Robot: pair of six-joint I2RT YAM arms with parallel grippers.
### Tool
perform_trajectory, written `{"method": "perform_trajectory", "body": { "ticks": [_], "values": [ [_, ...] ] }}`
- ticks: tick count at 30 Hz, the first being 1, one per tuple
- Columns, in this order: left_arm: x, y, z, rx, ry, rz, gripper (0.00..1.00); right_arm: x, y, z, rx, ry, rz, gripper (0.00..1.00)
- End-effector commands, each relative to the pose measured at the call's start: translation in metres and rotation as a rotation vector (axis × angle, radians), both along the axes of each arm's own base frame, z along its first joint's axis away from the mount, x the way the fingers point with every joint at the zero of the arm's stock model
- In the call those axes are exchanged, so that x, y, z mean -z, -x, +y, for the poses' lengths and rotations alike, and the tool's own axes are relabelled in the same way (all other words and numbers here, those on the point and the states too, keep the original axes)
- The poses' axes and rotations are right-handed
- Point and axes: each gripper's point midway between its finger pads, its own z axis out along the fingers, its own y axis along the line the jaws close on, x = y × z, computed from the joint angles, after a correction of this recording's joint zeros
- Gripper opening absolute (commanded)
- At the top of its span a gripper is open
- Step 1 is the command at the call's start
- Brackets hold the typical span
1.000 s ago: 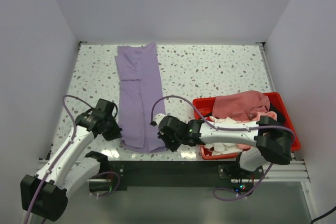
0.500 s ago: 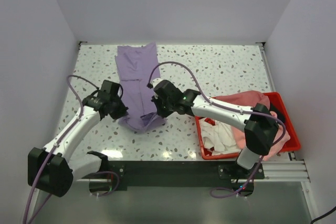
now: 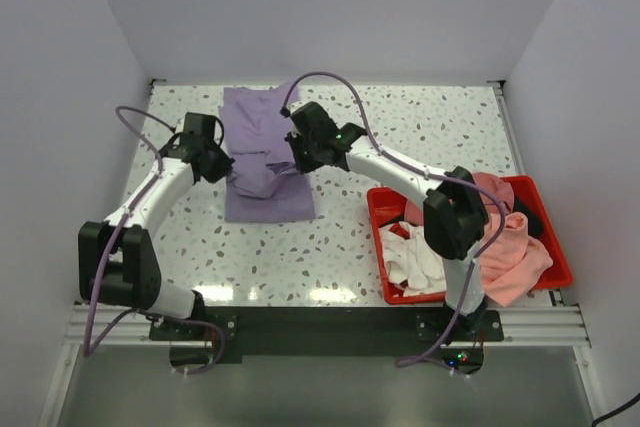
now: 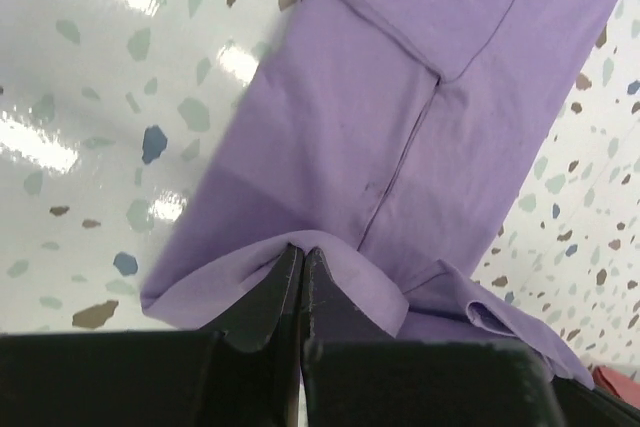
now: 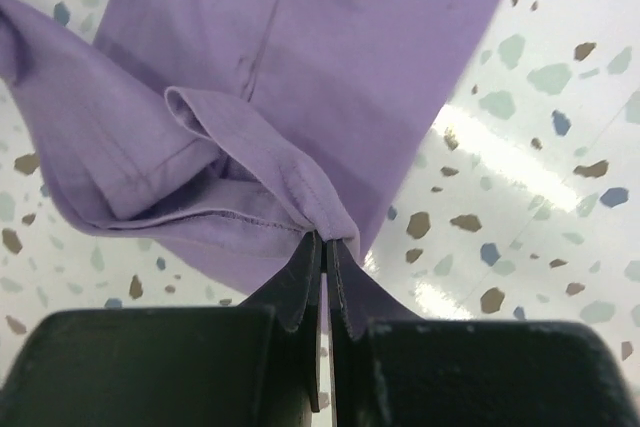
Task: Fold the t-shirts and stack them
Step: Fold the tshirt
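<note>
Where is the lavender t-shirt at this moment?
In the top view, the lavender t-shirt lies left of centre on the speckled table, gripped at its sides by the left gripper and right gripper, with the red bin off to its right.

The plain lavender-purple fabric t-shirt [image 3: 268, 197] lies on a white tabletop [image 3: 400, 137] flecked with grey, brown and teal. The red plastic bin [image 3: 377, 217] holds a salmon-pink fabric shirt [image 3: 515, 247], a darker coral-pink one and a white fabric shirt [image 3: 412, 259].

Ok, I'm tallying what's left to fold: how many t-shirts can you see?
4: a lavender t-shirt on the table; a salmon pink one spilling over the red bin's right side; a white one at its near left; a darker coral-pink one at its back. Others may lie hidden underneath.
</note>
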Motion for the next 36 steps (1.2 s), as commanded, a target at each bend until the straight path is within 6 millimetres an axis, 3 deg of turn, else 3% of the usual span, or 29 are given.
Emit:
{"method": "perform_trajectory", "body": {
  "ticks": [1, 8, 18, 28, 30, 31, 33, 34, 36],
  "values": [
    [-0.033, -0.043, 0.008, -0.007, -0.03, -0.139, 0.0, -0.007, -0.018, 0.0, -0.011, 0.008, -0.017, 0.0],
    [-0.024, -0.066, 0.012, -0.015, -0.04, -0.114, 0.0, -0.007, -0.054, -0.008, 0.02, 0.006, -0.031, 0.0],
    [0.002, -0.083, 0.017, -0.029, -0.036, -0.067, 0.0, 0.019, -0.084, -0.006, -0.007, 0.028, -0.028, 0.0],
    [0.03, -0.088, 0.024, -0.051, -0.033, -0.003, 0.0, 0.045, -0.095, 0.004, -0.066, 0.007, -0.001, 0.0],
    [0.032, -0.088, 0.029, -0.066, -0.039, 0.006, 0.0, 0.05, -0.099, 0.003, -0.056, 0.018, 0.0, 0.04],
    [0.03, -0.089, 0.03, -0.074, -0.041, 0.002, 0.03, 0.051, -0.1, 0.003, -0.057, 0.021, -0.002, 0.06],
    [0.027, -0.088, 0.038, -0.098, -0.062, 0.002, 0.25, 0.048, -0.106, 0.0, -0.039, 0.028, -0.009, 0.15],
    [0.022, -0.089, 0.04, -0.101, -0.066, -0.006, 0.3, 0.045, -0.108, 0.0, -0.041, 0.029, -0.017, 0.18],
    [0.009, -0.091, 0.046, -0.115, -0.072, -0.03, 0.55, 0.029, -0.112, -0.001, -0.035, 0.025, -0.045, 0.36]
  ]
}}
